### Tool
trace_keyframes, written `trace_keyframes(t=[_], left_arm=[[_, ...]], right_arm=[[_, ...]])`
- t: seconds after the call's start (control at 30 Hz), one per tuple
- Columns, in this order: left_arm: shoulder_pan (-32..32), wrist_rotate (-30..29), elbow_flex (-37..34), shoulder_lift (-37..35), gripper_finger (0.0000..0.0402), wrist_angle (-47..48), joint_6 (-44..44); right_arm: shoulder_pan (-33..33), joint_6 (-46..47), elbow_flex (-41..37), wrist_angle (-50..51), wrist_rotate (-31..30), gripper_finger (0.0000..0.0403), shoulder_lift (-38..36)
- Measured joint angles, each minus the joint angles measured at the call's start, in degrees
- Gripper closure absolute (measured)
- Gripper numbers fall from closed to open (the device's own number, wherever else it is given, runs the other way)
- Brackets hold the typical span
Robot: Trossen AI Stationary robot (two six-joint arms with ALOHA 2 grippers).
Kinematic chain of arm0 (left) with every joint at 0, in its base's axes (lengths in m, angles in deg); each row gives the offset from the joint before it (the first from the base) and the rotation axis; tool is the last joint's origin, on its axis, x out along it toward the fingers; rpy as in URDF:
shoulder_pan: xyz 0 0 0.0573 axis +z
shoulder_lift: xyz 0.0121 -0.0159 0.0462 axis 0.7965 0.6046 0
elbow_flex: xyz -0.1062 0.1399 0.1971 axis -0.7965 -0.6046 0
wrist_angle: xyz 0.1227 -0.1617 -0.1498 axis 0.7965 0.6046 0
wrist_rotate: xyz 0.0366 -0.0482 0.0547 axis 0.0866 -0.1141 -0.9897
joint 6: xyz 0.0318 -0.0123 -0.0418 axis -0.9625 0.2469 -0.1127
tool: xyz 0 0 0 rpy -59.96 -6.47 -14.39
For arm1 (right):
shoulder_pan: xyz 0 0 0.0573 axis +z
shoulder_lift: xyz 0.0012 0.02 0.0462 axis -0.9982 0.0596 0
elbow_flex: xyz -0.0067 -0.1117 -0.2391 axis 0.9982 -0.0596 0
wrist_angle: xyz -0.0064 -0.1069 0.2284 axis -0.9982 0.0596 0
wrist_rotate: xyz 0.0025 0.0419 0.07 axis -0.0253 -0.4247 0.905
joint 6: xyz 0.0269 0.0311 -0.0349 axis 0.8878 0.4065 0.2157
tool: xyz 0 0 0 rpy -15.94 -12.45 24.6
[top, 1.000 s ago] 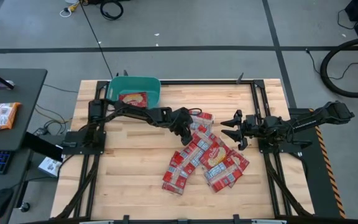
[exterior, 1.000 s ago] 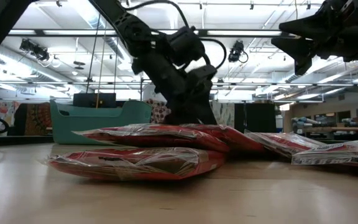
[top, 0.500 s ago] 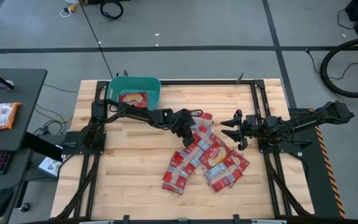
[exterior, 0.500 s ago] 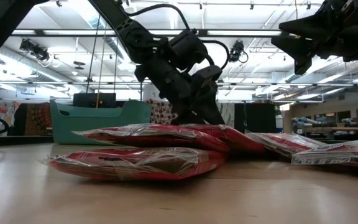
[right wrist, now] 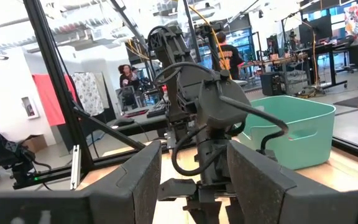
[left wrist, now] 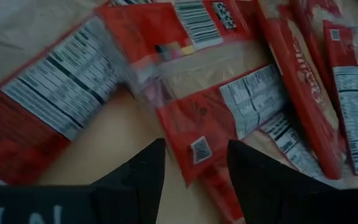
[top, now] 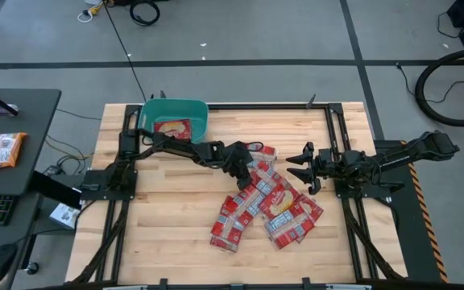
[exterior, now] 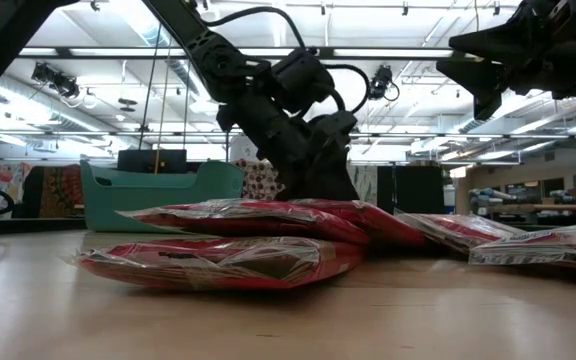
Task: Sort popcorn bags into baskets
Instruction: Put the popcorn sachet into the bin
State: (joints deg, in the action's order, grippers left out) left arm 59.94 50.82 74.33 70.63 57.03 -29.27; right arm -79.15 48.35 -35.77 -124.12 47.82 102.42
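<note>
One packet point(top: 173, 126) lies in the teal basket point(top: 198, 109), far left; the rest point(top: 268, 205) are heaped mid-table. I have the left gripper point(top: 242, 175) spread over the heap's left edge, holding nothing. Right gripper point(top: 303, 167) waits spread, raised. Next, I judge: lower, pinch one packet.

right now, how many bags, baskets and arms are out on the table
bags in pile: about 7, they overlap so the count is rough
bag in basket: 1
basket: 1
arms: 2, left claw down at the pile, right claw beside it
total: about 11
</note>
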Motion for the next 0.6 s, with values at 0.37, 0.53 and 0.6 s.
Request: trace_keyframes(t=[0.37,0.53,0.6], left_arm=[[-1.0,2.1,0.0,2.5,0.0252,-4.0,2.2],[-0.9,2.1,0.0,2.5,0.0314,-4.7,0.9],[-0.9,2.2,0.0,2.5,0.0344,-4.7,0.9]], right_arm=[[0.0,0.0,0.0,0.0,0.4,0.0214,0.0],[0.0,0.0,0.0,0.0,0.6,0.0214,0.0],[0.0,0.0,0.0,0.0,0.8,0.0214,0.0]])
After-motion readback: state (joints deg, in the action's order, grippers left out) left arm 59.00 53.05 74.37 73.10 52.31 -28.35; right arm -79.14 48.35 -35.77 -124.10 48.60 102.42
